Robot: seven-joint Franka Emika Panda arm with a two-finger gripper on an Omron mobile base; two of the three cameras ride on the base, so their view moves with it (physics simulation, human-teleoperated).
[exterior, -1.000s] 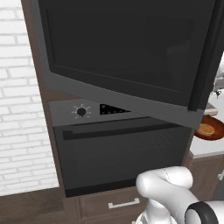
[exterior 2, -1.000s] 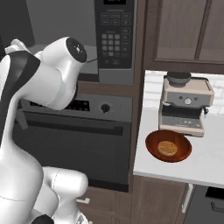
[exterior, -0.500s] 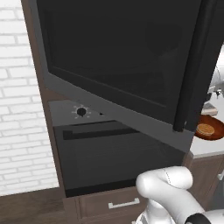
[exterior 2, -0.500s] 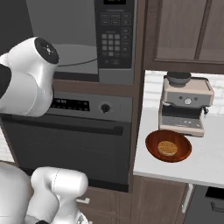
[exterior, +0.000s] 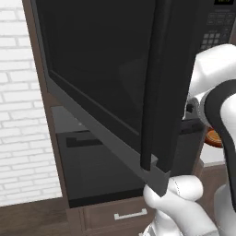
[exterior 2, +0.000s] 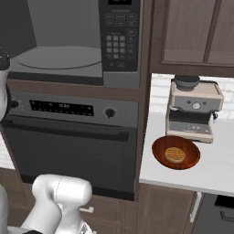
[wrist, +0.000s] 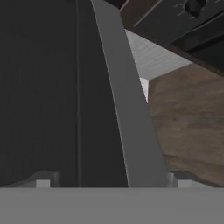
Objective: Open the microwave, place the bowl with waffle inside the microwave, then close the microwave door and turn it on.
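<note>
Microwave door (exterior: 115,83) swung wide on its left hinge, its thick black free edge toward the left base camera; the microwave (exterior 2: 77,43) cavity stands exposed in the right base view, with the pale turntable (exterior 2: 57,58) and the black keypad panel (exterior 2: 119,39) to its right.

Through the hand view I see the gripper (wrist: 111,181) open on the door's inner side, one small finger tip (wrist: 43,181) over the inner face and the other past the grey frame's edge. The jaws are spread wide and I cannot make out contact with the frame, so I read this as a push on the door from its inner side, not a pinch.

The bowl with waffle (exterior 2: 176,153) sits on the white worktop (exterior 2: 219,173), near its front edge, just in front of the espresso machine (exterior 2: 194,107) and right of the oven (exterior 2: 68,146).

Handling, as I judge it: the door is rigid and turns freely about its hinge, best pushed at the free edge. The bowl looks stiff, light and smooth-walled, and the waffle (exterior 2: 174,154) lies loose inside it, so I would take it by pinching the rim, one finger inside and one outside, on the side clear of the waffle, and carry it level into the cavity.
</note>
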